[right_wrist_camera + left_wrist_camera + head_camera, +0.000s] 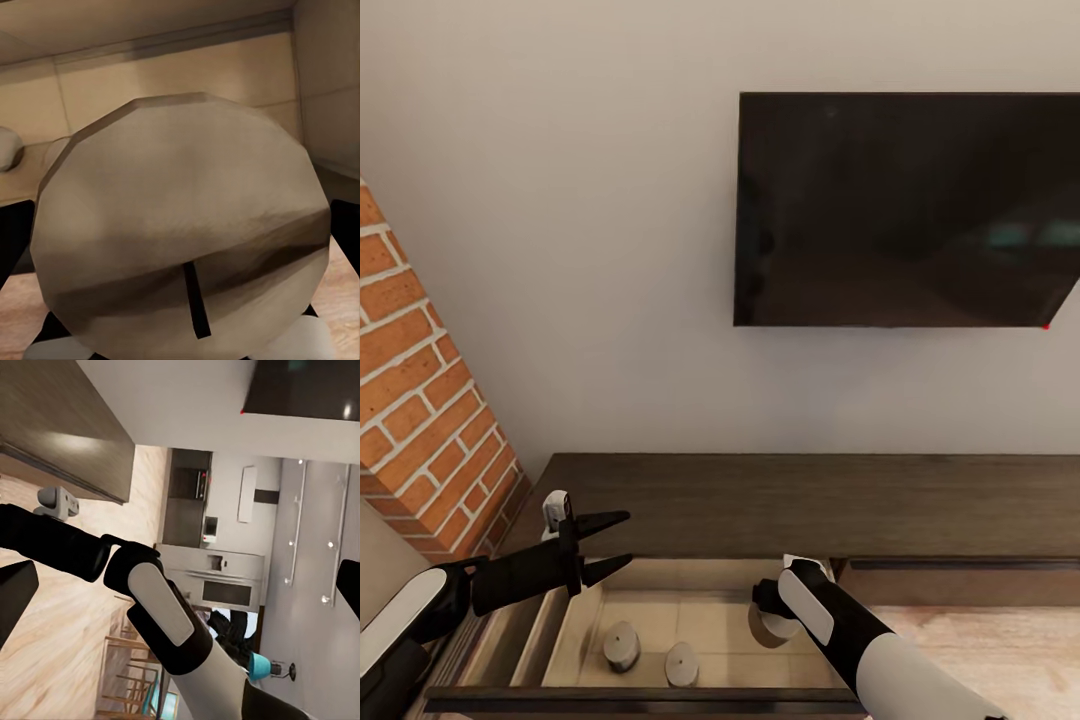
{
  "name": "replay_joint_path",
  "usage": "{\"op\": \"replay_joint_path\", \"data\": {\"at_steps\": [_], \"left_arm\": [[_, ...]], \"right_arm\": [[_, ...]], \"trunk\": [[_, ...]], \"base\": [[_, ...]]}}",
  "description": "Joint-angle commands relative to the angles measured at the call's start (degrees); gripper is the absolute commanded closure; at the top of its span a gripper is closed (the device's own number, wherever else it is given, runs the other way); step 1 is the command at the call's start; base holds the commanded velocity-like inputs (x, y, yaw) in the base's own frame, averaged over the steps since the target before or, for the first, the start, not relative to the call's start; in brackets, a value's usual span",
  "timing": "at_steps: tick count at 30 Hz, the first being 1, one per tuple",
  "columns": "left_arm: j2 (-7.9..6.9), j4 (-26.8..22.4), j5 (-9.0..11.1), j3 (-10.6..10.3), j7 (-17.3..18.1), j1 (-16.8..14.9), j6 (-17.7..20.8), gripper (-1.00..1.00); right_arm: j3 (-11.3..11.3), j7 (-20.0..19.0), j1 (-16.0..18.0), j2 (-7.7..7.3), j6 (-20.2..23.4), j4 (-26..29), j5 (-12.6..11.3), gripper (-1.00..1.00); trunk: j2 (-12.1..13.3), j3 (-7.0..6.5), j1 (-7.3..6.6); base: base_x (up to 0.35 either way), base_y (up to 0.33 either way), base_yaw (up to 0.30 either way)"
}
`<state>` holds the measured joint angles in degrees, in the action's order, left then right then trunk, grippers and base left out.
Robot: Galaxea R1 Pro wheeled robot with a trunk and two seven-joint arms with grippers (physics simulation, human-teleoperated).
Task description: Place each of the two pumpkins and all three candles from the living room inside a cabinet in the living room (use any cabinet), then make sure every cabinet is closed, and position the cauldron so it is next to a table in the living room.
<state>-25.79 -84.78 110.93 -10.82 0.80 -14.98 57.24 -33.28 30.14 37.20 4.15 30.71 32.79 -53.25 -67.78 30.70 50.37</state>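
My right claw grips a candle over the open cabinet drawer; left claw gapes empty alongside.

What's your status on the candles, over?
Left end effector open, empty. Right end effector in open cabinet drawer, shut on third candle. Two candles already inside. Nothing obstructing.
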Motion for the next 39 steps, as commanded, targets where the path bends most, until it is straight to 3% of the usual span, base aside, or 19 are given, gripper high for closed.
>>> {"op": "replay_joint_path", "data": {"at_steps": [1, 31, 39], "left_arm": [[-0.05, 0.0, 0.1, -0.1, 0.1, 0.0, 0.1, -1.00], [-0.01, 0.0, 0.0, -0.6, 0.1, 0.0, 0.0, -1.00], [0.03, 0.0, 0.0, -0.7, 0.1, 0.0, 0.0, -1.00]], "right_arm": [[-0.3, 0.5, 0.0, -0.06, 0.0, 0.1, -0.5, 1.00], [-0.3, 0.6, 0.1, -0.02, 0.0, 0.2, -0.4, 1.00], [-0.5, 3.1, 0.1, 0.19, 0.0, 0.2, 0.3, 1.00]], "trunk": [[-0.5, 0.24, 0.23], [-12.5, 5.46, 6.82], [-15.7, 6.90, 8.57]], "base": [[0.000, 0.000, -0.001], [0.000, 0.000, -0.020], [0.000, 0.000, 0.000]]}}
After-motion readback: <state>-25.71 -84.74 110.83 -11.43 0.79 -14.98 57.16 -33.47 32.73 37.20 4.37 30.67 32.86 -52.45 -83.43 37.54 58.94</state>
